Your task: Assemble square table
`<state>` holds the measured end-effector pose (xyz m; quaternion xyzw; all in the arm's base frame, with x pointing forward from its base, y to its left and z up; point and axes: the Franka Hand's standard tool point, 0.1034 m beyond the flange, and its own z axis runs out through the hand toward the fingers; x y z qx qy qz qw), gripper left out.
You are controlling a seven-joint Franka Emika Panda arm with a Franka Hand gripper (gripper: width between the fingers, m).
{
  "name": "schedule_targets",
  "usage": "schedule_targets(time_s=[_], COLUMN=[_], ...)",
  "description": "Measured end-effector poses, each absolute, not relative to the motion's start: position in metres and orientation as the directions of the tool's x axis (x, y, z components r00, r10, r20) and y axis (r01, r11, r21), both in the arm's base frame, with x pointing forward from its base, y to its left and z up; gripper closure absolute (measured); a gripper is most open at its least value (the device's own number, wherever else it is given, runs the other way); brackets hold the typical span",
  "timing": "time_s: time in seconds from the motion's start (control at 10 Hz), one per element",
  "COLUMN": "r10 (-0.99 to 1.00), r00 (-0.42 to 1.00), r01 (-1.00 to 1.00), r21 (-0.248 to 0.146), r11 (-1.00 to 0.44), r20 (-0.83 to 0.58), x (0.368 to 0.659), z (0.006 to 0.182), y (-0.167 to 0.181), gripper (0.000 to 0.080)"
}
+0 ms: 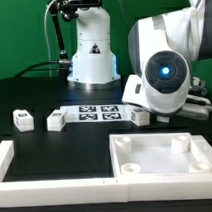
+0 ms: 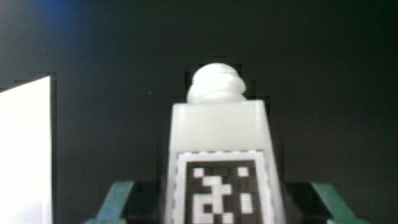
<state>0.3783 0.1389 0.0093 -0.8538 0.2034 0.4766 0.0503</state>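
Wrist: end effector closed, fingers gripping upright tagged leg, round peg on its far end. Exterior: arm hides end effector. Tabletop rim-up on bench near it. Two spare legs well apart from it, past marker board.

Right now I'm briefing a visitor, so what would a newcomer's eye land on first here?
The arm's glowing blue ring dominates the exterior view's right, looming above the white square tabletop with its round corner sockets. In the wrist view, a tagged table leg fills the middle, flanked by the fingers of the gripper.
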Motion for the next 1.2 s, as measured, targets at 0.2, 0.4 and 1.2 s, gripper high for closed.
schedule_targets(time_s=[0.2, 0.4, 1.2], r10=[-0.292, -0.229, -0.257], r00=[0.467, 0.531, 0.778], r01=[-0.393, -0.383, -0.351], r21=[0.1, 0.01, -0.058], r11=[-0.914, -0.924, -0.935], r20=[-0.835, -0.816, -0.573], x=[0.381, 0.417, 0.471], z=[0.013, 0.055, 0.1], y=[0.139, 0.131, 0.114], gripper=[0.0513, 0.0512, 0.0511])
